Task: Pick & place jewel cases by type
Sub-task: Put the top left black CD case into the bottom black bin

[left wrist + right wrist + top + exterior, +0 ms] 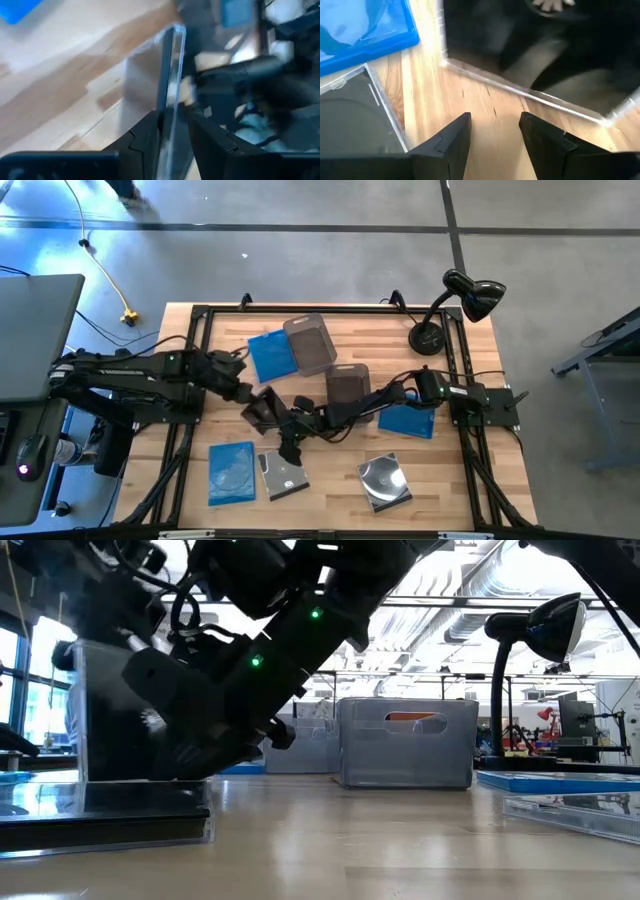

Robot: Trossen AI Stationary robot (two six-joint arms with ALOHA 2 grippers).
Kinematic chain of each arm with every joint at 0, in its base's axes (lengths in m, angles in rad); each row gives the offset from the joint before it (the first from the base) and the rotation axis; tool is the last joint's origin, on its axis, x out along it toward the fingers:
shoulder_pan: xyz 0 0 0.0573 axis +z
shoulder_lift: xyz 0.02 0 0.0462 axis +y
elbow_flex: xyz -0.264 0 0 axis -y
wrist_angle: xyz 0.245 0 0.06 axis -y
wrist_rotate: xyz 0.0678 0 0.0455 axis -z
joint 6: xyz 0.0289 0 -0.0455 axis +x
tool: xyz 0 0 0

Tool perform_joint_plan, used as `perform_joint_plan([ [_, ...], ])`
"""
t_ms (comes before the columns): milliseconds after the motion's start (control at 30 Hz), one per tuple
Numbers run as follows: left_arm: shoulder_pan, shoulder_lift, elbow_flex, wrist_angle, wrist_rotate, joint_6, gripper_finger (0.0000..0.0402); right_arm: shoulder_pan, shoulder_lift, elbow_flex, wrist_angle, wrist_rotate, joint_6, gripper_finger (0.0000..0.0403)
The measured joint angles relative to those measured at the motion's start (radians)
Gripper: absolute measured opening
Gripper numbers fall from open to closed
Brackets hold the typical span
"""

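Note:
My left gripper [250, 398] is shut on a dark clear-edged jewel case [264, 409] near the table's middle; the case is held in the air in the low view [130, 710]. My right gripper [290, 440] is open and empty just near of it, its fingers [455, 135] over bare wood facing the case's lower edge [520, 95]. Blue cases lie flat at far left [270, 356], near left [232, 472] and right [408, 421]. A dark case [282, 476] and a silver-faced case [385, 481] lie flat near the front. My left gripper pinches the jewel case between its two fingers, one on each flat face, at one edge [167, 125]. The fingers come slanting from the table's left and lie along the faces. The case is held tilted in the air; its lower edge [485, 80] is clear of the table.
Two smoky-grey tubs stand at the far middle [310, 344] and just right of it [348, 385]. A black desk lamp [455, 305] stands at the far right corner. A black frame [200, 315] runs round the table.

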Motion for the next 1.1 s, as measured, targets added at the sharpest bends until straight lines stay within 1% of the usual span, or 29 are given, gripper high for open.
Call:
perform_joint_plan([
  [133,0.0,0.062,-0.007,-0.056,-0.014,0.019,0.0108,-0.002,0.001,-0.001,0.012,0.026,-0.016,0.0172],
  [267,0.0,0.173,-0.007,-0.043,0.027,0.039,0.0108,-0.006,0.001,-0.001,0.014,0.043,-0.019,0.0172],
  [400,0.0,0.296,-0.007,0.027,0.07,0.108,0.0108,-0.008,0.002,-0.002,0.019,0.045,-0.019,0.0172],
  [533,0.0,0.377,-0.007,0.129,0.12,0.136,0.0108,-0.009,0.002,-0.002,0.02,0.046,-0.019,0.0172],
  [633,0.001,0.391,-0.006,0.148,0.142,0.138,0.0108,-0.009,0.002,-0.002,0.019,0.053,-0.044,0.0172],
  [767,0.001,0.384,-0.006,0.13,0.138,0.138,0.0108,-0.005,0.002,-0.002,0.022,0.07,-0.11,0.0172],
  [867,0.0,0.374,-0.008,0.122,0.12,0.138,0.0106,0.006,0.003,-0.002,0.031,0.093,-0.125,0.0172],
  [967,0.001,0.372,-0.008,0.121,0.107,0.138,0.0092,0.013,0.003,-0.002,0.036,0.108,-0.135,0.0172],
  [1100,0.001,0.372,-0.008,0.121,0.107,0.138,0.0063,0.03,0.003,-0.002,0.044,0.131,-0.166,0.0172],
])
